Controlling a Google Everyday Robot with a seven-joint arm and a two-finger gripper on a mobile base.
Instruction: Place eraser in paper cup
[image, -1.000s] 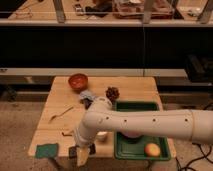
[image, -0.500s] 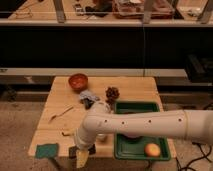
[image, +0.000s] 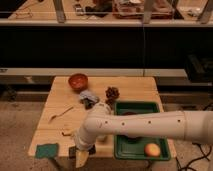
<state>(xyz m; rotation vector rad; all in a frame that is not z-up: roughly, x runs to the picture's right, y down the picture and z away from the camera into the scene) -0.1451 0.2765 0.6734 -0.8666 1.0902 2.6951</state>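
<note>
My white arm reaches in from the right across the wooden table. Its gripper points down at the table's front edge, left of the middle. A dark block that looks like the eraser sits right at the gripper, at the table's front edge. I cannot tell whether it is held. A white paper cup shows only partly; the arm covers the part of the table behind the gripper.
An orange-red bowl stands at the back left. A crumpled grey-blue thing and a pine cone lie mid-table, and a spoon on the left. A flat green pad lies front left. A green tray holds an apple.
The gripper has sunk slightly toward the table's front edge. Nothing else has moved.
</note>
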